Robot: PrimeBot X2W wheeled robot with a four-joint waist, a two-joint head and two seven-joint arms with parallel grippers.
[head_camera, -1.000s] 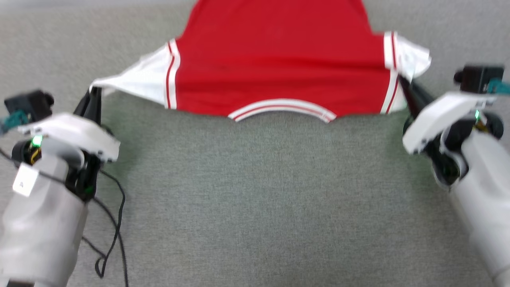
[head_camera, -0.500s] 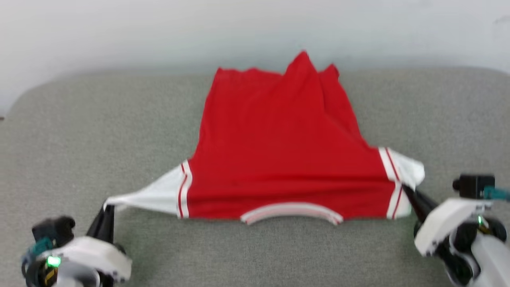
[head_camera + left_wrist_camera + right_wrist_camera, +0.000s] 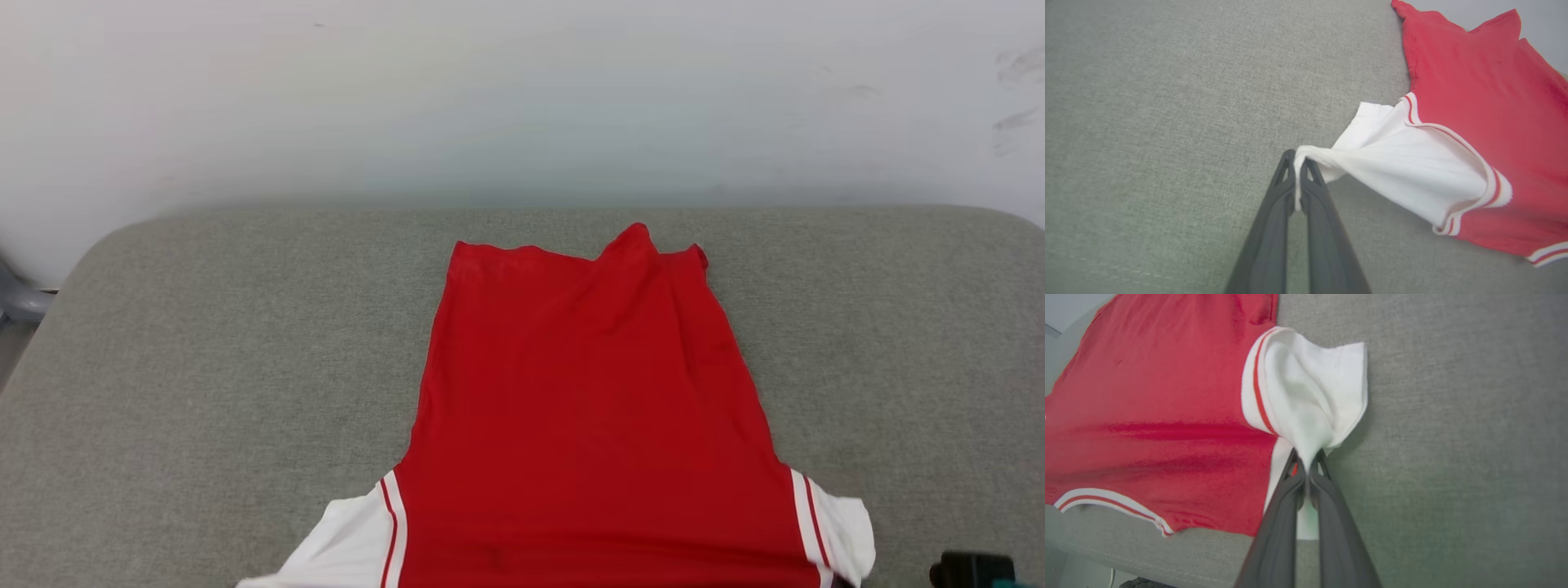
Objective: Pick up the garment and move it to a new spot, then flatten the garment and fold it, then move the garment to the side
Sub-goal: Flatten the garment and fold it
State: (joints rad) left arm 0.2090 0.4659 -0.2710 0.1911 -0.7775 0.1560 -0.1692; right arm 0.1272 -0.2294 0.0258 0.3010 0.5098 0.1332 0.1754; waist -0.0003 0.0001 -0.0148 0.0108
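The red jersey (image 3: pixel 588 425) lies spread on the grey cushion (image 3: pixel 204 367), running down the cushion's middle. Its hem (image 3: pixel 571 253) points toward the cushion's far edge below the pale wall (image 3: pixel 490 98), and its striped collar trim (image 3: pixel 1106 498) sits close to the cushion's near edge. The side facing up is plain red, with no lettering to be seen.

The robot holds the jersey by both sleeves. The left gripper (image 3: pixel 1297 157) has its 2 dark fingers pinched together on the tip of the white left sleeve (image 3: pixel 1392 163), which is drawn out into a taut, twisted point raised off the cushion. The right gripper (image 3: pixel 1308 459) is likewise clamped on a gathered bunch of the white right sleeve (image 3: pixel 1314 388), near its striped seam.

Holding the 2 sleeves apart, 1 toward each side of the cushion, appears meant to put the shoulder line under tension so the thin cloth spreads flat instead of bunching. That fits the flattening stage. The body looks mostly smooth, though the hem is rumpled, with a raised peak near the cushion's far edge. Folding and moving aside are not yet done. The likely risk is a sleeve slipping from so small a pinch.
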